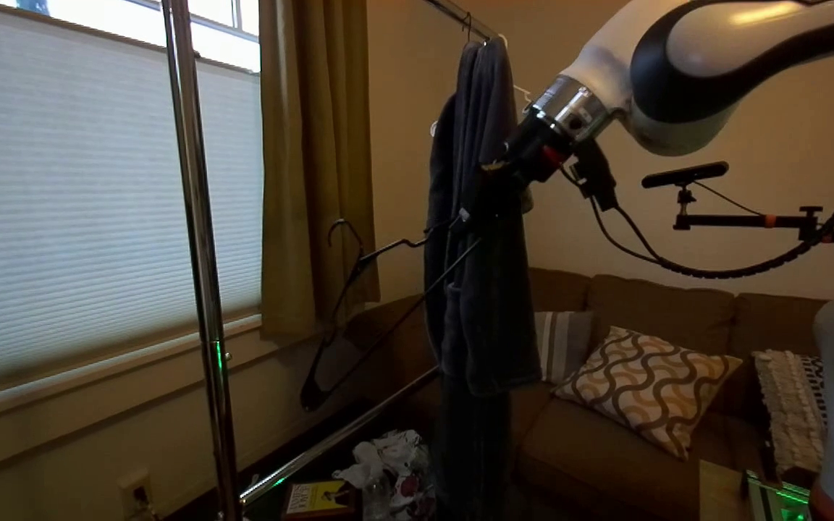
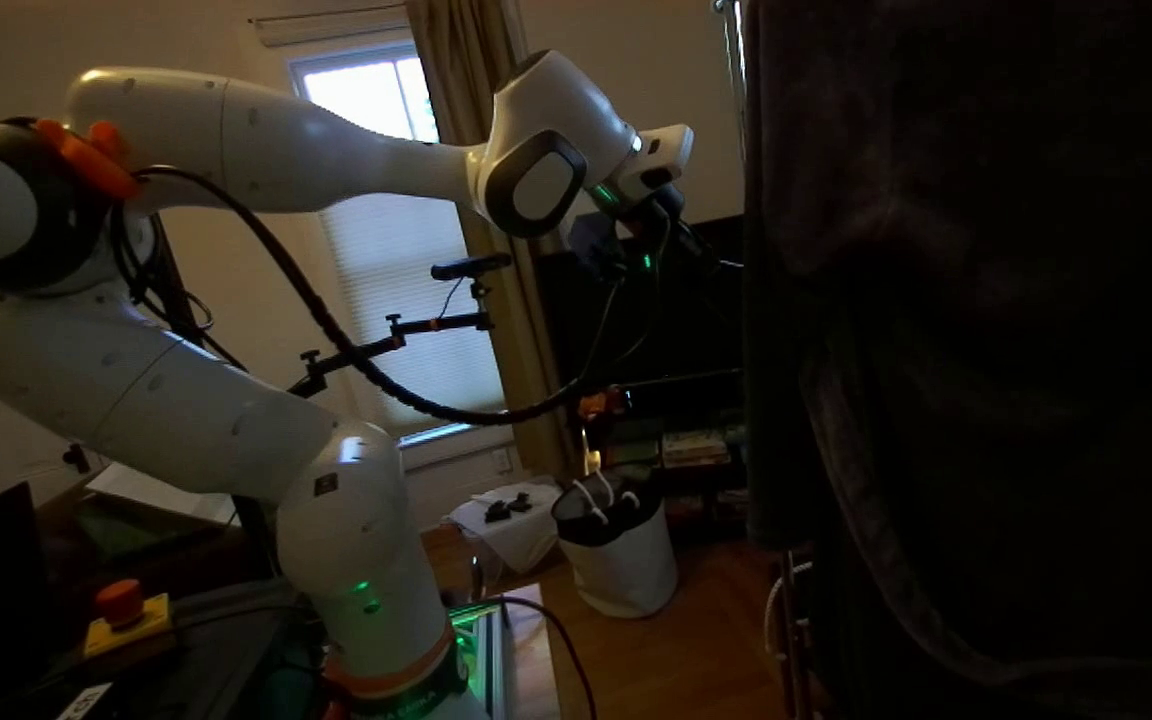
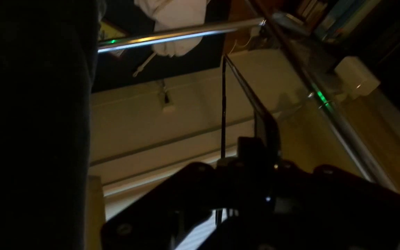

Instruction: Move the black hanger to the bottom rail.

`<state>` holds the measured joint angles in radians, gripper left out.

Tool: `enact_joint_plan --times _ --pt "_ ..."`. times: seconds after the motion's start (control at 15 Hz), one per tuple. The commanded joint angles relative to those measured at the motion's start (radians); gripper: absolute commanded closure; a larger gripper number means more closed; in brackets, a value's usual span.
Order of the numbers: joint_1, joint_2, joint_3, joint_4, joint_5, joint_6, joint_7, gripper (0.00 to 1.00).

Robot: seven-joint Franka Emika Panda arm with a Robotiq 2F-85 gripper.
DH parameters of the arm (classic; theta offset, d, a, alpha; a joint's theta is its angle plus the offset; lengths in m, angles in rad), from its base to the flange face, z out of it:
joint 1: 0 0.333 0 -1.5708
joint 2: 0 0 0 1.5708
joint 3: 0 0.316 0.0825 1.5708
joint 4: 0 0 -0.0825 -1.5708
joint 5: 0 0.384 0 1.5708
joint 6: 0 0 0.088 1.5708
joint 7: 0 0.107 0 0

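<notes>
- Just one thin black triangular clothes hanger (image 1: pixel 402 315) with a curved hook, and the dark pincer (image 1: pixel 465 217) had it: fingers together, clamped near one corner!
- It hung tilted in mid-air, hook uppermost, above the thin metal bottom rail (image 1: pixel 344 433), and the wrist view showed a clear gap between those two.
- One white-and-black jointed robot arm (image 1: pixel 706 43) carried the pincer, there in both exterior views.
- One shiny metal upright pole (image 1: pixel 207 289) stood at the end of the bottom rail; one metal upper rail (image 1: pixel 452 12) ran overhead, and from it hung one long grey-blue cloth garment (image 1: pixel 493 311), close by the pincer, touching or apart you couldn't tell.
- Down low: one yellow-covered book (image 1: pixel 319 498), beside a crumpled white heap (image 1: pixel 392 463), its pieces too tangled to count.
- Over to one brown cloth sofa (image 1: pixel 677 311): one wavy-banded white, brown and gold cushion (image 1: pixel 649 387), one grey-and-white striped cushion (image 1: pixel 564 344), and a cream tufted textile (image 1: pixel 786 405), cushion or throw, hard to say.
- Along the wall side, one pale pleated window blind (image 1: pixel 98 217), drawn low, and one olive-gold cloth curtain (image 1: pixel 316 166) next to it.
- And in an exterior view, a brown wooden floor (image 2: pixel 721 640) with one round white dark-rimmed basket (image 2: pixel 621 565) on it; one dark desk (image 2: pixel 226 650) carried one yellow box (image 2: pixel 136 628) topped by a red button (image 2: pixel 119 603).
</notes>
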<state>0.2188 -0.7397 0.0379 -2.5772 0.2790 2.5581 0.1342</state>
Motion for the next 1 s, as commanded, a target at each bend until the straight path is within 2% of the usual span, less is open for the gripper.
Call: enact_joint_plan --times 0.0,0.13,0.47,0.53,0.87,0.93 --pt "0.015 -0.027 -0.02 0.002 0.034 -0.077 -0.039 0.94" --pt "0.036 -0.068 -0.052 -0.003 0.057 -0.156 -0.074 0.94" --pt "0.041 -0.082 -0.055 -0.019 0.061 -0.162 -0.08 0.94" --pt "0.042 -0.082 -0.055 -0.019 0.061 -0.162 -0.081 0.99" --pt "0.012 -0.09 -0.001 -0.006 0.024 -0.461 -0.041 0.99" --pt "-0.004 -0.097 0.024 -0.03 0.006 -0.471 -0.047 0.99"
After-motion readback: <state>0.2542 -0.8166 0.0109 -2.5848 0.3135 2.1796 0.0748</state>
